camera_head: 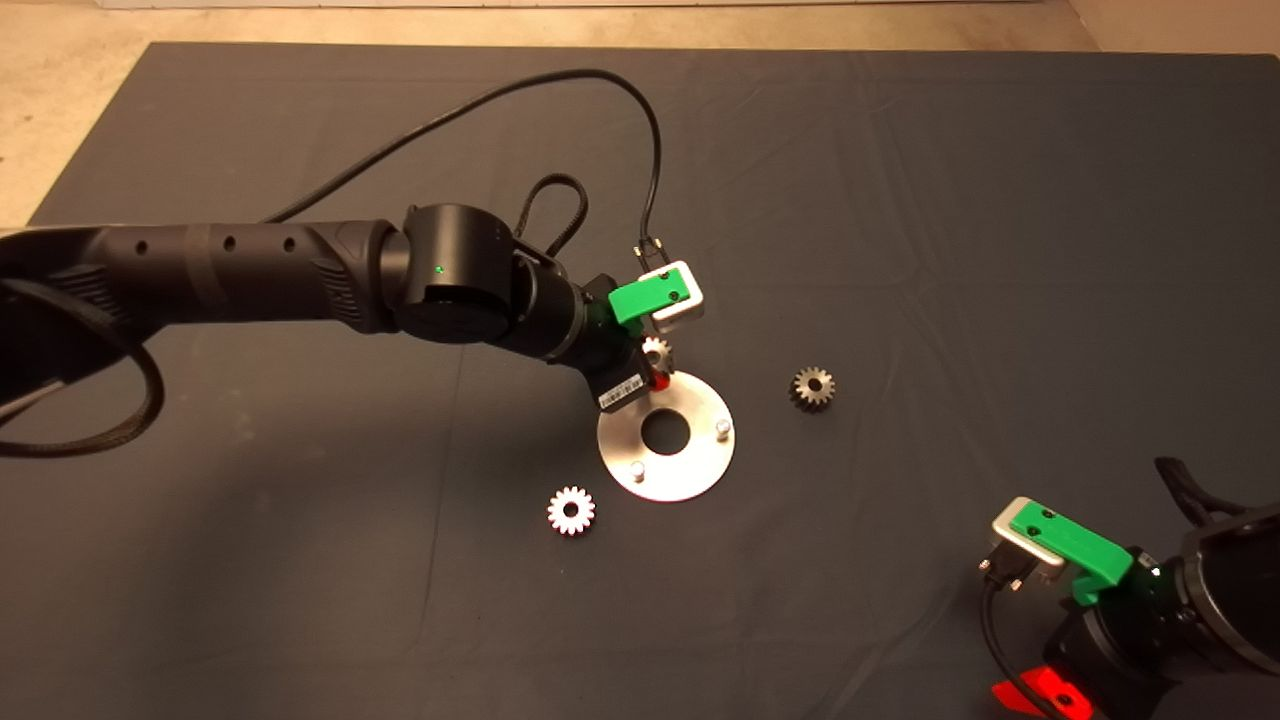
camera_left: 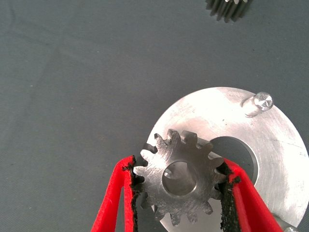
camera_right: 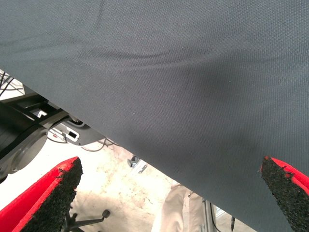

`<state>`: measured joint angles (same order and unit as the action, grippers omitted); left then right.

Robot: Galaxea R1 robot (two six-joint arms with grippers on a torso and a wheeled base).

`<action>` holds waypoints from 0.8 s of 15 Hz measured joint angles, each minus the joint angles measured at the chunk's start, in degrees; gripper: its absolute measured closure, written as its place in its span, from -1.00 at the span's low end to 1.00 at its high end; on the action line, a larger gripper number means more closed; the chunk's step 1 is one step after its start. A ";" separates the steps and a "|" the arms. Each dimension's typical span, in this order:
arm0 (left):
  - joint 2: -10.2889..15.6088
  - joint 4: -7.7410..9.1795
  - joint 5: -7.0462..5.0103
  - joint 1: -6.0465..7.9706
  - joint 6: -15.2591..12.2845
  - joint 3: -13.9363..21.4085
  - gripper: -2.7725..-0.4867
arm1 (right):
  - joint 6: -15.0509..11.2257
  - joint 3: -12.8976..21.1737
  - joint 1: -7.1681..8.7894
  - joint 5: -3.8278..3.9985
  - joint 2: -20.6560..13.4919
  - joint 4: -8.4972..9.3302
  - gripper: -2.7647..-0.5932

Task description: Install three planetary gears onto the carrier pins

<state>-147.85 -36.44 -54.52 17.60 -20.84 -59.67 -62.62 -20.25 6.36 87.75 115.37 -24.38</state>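
From above, the silver disc (camera_head: 666, 437) lies flat on the dark mat (camera_head: 900, 200), and everything else is placed from it. The left gripper (camera_head: 655, 372) reaches in over the disc's far-left rim, clamped on a planetary gear (camera_head: 655, 351) held above that rim. Two carrier pins stand bare on the disc: one (camera_head: 723, 427) near its right rim, one (camera_head: 638, 470) near its front-left rim. A dark gear (camera_head: 813, 387) lies on the mat to the right of the disc, apart from it. A bright gear (camera_head: 571, 510) lies on the mat off the disc's front-left, also apart. The right gripper (camera_head: 1040, 692) waits far to the disc's front-right, at the mat's edge.

In the left wrist view, the two red fingers (camera_left: 116, 198) squeeze the held gear (camera_left: 181, 177) by its teeth. The gear sits tilted over the disc (camera_left: 270, 164) rim, and a silvery surface shows through its bore. One pin (camera_left: 263, 101) stands free near the disc rim, and the dark gear (camera_left: 227, 8) shows beyond it.

In the right wrist view, the right gripper's fingers (camera_right: 48, 198) are spread wide with nothing between them, over the mat (camera_right: 169, 72) edge, away from the disc.
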 joint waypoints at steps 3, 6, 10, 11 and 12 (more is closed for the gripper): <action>-0.13 0.04 0.06 -1.23 1.03 -0.77 0.77 | 0.00 0.00 0.02 0.01 0.00 0.00 -0.99; -0.77 0.17 -0.02 -1.29 1.71 -1.44 0.77 | 0.00 0.00 0.09 -0.04 -0.02 0.02 -0.99; -1.08 0.20 0.97 -2.63 3.61 -2.17 0.78 | 0.00 0.00 0.17 -0.01 -0.11 0.02 -0.99; -1.08 0.24 1.07 -2.65 3.61 -2.23 0.78 | 0.00 0.00 0.17 -0.01 -0.11 0.03 -0.99; -1.08 0.24 1.05 -2.62 3.65 -2.23 0.78 | 0.00 0.00 0.17 -0.02 -0.11 0.02 -0.99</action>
<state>-148.93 -36.19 -53.47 14.98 -17.19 -61.90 -62.62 -20.25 6.53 87.73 115.26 -24.36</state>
